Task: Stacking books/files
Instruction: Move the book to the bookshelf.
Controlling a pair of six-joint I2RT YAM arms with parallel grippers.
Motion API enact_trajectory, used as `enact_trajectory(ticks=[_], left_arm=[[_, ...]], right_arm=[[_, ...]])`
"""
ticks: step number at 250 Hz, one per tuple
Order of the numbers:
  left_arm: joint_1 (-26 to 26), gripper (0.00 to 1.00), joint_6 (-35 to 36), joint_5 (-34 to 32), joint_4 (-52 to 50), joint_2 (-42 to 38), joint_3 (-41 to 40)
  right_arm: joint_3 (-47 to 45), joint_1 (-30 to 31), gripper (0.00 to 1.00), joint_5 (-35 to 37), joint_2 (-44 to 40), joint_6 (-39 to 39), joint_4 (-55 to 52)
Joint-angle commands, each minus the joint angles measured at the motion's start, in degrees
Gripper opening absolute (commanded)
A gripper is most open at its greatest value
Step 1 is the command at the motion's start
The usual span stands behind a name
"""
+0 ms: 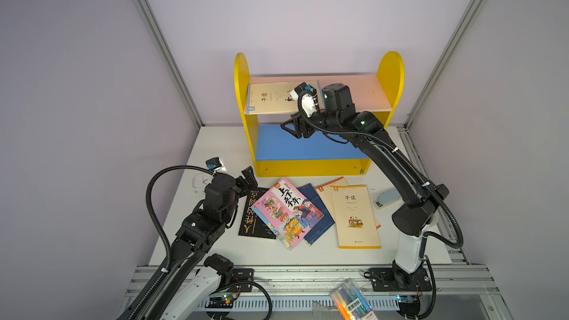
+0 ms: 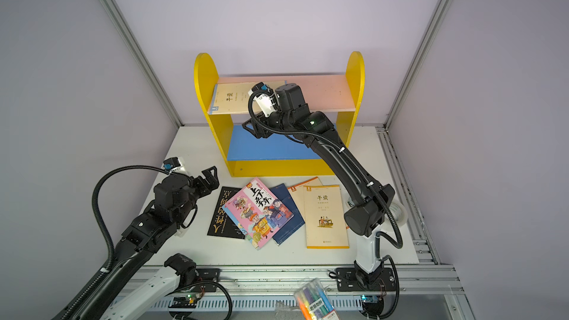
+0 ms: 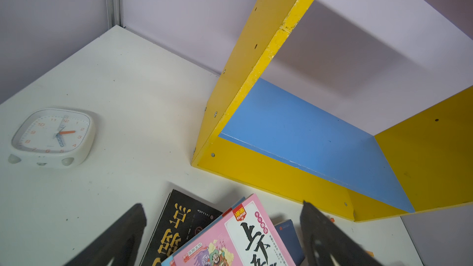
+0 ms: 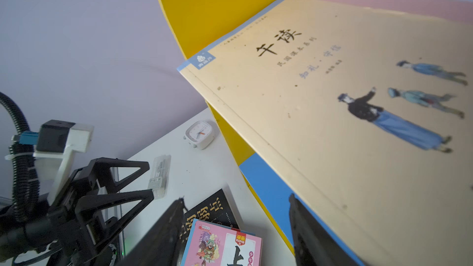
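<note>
Books are split two ways. A blue-edged book lies flat, cover up, at the nine o'clock end of the top shelf of the bookcase. Its top edge is just beside the side panel and its six o'clock edge is at the shelf lip; whether it overhangs I cannot tell. The rest lie on the desk at six o'clock of the bookcase: the pink book on top of the black book and navy book, and a cream book at their three o'clock covering another. The right pincer sits just at six o'clock of the shelved book, below the lip, its jaws parted with nothing between them. The book looks set down, so the step in hand is, I judge, getting clear of it. That is best done by drawing straight back toward six o'clock and staying low until the fingers pass the lip, since an upward sweep could catch the thin cover and drag it off. The left pincer hovers wide open and empty above the twelve o'clock ends of the black and pink books, with the clock at its nine o'clock. The pink book, being uppermost, is the sensible next pick. It should go by a raised corner and be laid square on the blue-edged one, top edge to the same panel.
</note>
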Motion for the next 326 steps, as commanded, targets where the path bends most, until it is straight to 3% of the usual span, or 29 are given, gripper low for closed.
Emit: enact_trajectory(ticks=[1, 95, 201, 269, 326], left_arm=[[0.1, 0.97, -0.2, 0.5, 1.3, 0.1, -0.2], [0.1, 0.96, -0.1, 0.4, 1.1, 0.2, -0.5], [0.0, 0.96, 0.2, 0.2, 0.6, 0.3, -0.2], [0.1, 0.96, 0.4, 0.0, 0.4, 0.4, 0.0], [0.0, 0.96, 0.2, 0.2, 1.2, 2.6, 0.0]], right_arm=[[0.4, 0.6, 0.67, -6.1, 0.7, 0.6, 4.9], [5.5, 1.5, 0.68, -11.9, 6.0, 3.6, 11.6], [10.3, 1.5, 0.69, -10.1, 11.4, 3.9, 12.9], [10.3, 1.5, 0.71, -10.8, 10.8, 2.4, 12.3], [8.2, 1.6, 0.79, -9.4, 5.4, -2.4, 4.7]])
